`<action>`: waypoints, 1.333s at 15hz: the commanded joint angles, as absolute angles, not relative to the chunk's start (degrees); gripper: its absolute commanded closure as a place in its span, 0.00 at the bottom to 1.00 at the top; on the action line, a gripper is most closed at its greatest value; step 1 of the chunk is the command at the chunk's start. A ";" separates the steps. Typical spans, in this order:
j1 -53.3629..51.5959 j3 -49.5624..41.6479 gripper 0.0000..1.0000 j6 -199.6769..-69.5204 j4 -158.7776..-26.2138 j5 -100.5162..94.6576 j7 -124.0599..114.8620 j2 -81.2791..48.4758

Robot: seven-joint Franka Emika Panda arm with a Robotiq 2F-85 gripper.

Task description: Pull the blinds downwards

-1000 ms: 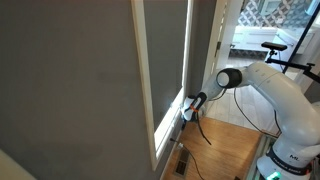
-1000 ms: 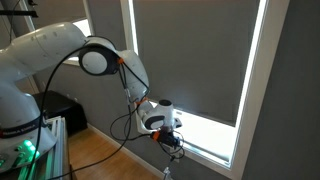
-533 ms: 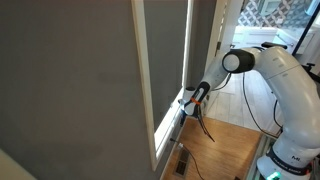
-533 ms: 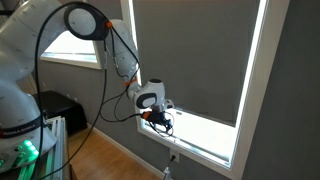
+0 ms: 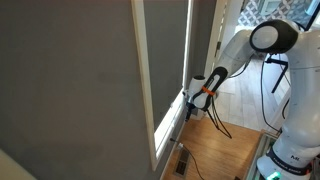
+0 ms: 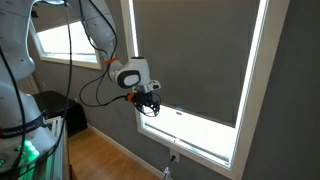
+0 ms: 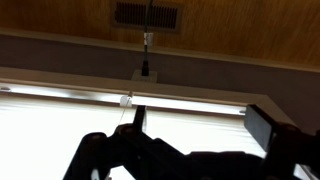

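Note:
The blinds (image 6: pixel 195 55) are a dark grey roller shade in a white window frame (image 6: pixel 262 90). Their straight bottom edge ends above a strip of bright pane. They also show nearly edge-on in an exterior view (image 5: pixel 166 50). My gripper (image 6: pixel 152 106) is at the shade's lower left corner, level with the bottom edge, and shows in both exterior views (image 5: pixel 189 107). In the wrist view the gripper (image 7: pixel 200 125) has its two dark fingers spread wide, with only bright pane between them. I cannot tell whether a finger touches the shade.
The white sill (image 6: pixel 200 148) runs below the gripper. A floor vent (image 7: pixel 148 14) sits in the wooden floor (image 5: pixel 220 150). Cables (image 5: pixel 212 120) hang from the arm. A broad grey wall panel (image 5: pixel 65 80) flanks the window. A second window (image 6: pixel 60 40) is beside it.
The arm has risen and swung along the window. The gripper has moved from near the sill up to the shade's bottom edge at its lower corner.

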State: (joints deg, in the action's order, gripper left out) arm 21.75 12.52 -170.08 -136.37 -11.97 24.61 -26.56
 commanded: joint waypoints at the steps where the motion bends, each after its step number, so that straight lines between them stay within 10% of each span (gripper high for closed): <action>1: 24.36 16.20 0.00 -169.63 -147.21 -6.85 28.08 -12.10; 9: 30.68 29.54 0.00 -162.94 -144.51 27.50 37.67 7.72; 19: 39.68 33.84 0.00 -132.63 -142.34 12.69 1.46 29.95; 20: 28.24 23.15 0.00 -138.20 -142.34 6.68 0.86 23.83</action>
State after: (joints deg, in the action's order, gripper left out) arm 38.30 32.55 -136.92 -142.08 14.24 6.20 26.68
